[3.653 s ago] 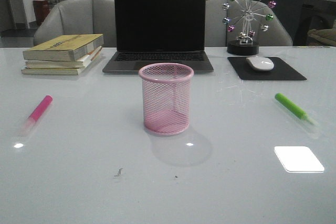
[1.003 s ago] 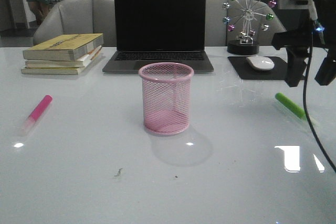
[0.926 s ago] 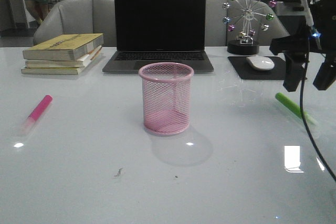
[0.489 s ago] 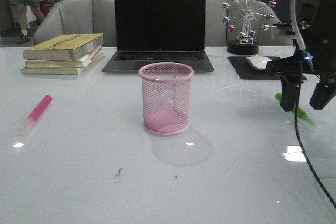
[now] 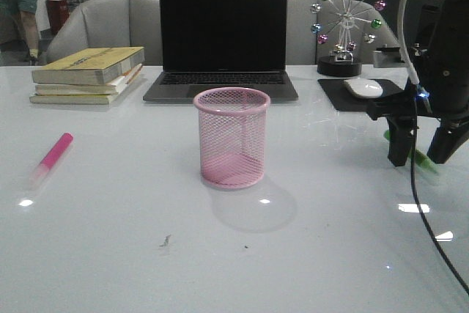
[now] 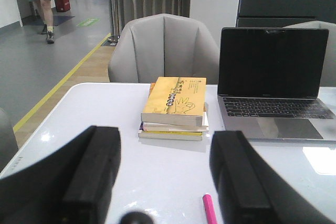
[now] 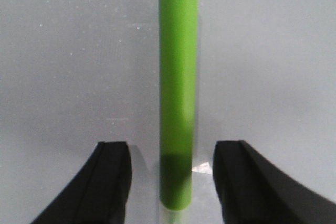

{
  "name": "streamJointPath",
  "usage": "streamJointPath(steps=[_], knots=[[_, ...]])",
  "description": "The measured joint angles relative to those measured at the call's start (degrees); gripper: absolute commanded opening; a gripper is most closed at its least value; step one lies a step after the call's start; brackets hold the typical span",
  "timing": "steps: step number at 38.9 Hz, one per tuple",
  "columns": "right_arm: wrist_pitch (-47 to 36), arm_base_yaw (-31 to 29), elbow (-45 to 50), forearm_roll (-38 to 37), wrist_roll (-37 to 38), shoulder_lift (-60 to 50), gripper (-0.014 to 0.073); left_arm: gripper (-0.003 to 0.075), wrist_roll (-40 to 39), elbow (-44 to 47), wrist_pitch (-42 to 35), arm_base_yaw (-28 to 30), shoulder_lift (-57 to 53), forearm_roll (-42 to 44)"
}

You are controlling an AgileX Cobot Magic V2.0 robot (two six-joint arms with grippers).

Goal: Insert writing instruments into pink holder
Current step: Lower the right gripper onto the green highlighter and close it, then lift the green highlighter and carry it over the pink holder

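My right gripper (image 5: 423, 160) sits low over the white table (image 5: 132, 247) on its right side, its jaws spread wide with one finger on each side of the green highlighter (image 7: 178, 103). The right wrist view shows the marker lying flat between my fingers (image 7: 111, 182), with clear gaps on both sides, so nothing is gripped. In the front view a good part of that green marker (image 5: 423, 158) shows between the black fingers.

At the middle of the table stands the pink mesh holder (image 5: 231, 137), upright, with nothing inside it (its see-through sides show only the base ring). Well to its left lies the pink highlighter (image 5: 51, 157), flat on the table with its pale cap end nearer the camera.

My left gripper (image 6: 165, 182) is out of the front view; its own camera shows the fingers held wide apart above the table's left part, with the tip of the pink highlighter (image 6: 209, 209) between them farther off.

Further back sit a stack of books (image 5: 89, 73) at the left, an open laptop (image 5: 223, 38) with a dark screen behind the holder, and a white mouse (image 5: 363, 88) on a black mouse pad (image 5: 344, 100) at the right. Behind the pad stands a small Ferris-wheel ornament (image 5: 344, 26), and two grey chairs (image 5: 110, 23) stand beyond the table.
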Motion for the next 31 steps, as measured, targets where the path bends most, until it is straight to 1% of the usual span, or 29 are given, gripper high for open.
streamJointPath(steps=[2,8,10,24,31], knots=[[0.0,0.0,0.0,-0.3,0.0,0.1,0.0312,0.0447,0.0,0.0,0.0,0.0,0.0,0.0],[-0.6,0.0,-0.5,-0.4,0.0,0.6,0.004,0.0447,0.0,0.0,0.0,0.0,0.0,0.0],[-0.6,0.0,-0.6,-0.4,0.0,0.6,0.0066,0.0447,0.0,0.0,0.0,0.0,0.0,0.0],[-2.5,0.0,-0.3,1.3,0.0,0.1,0.0057,0.0447,0.0,0.0,0.0,0.0,0.0,0.0],[-5.1,0.8,0.5,3.5,0.0,-3.4,0.0057,0.0447,0.0,0.0,0.0,0.0,0.0,0.0]])
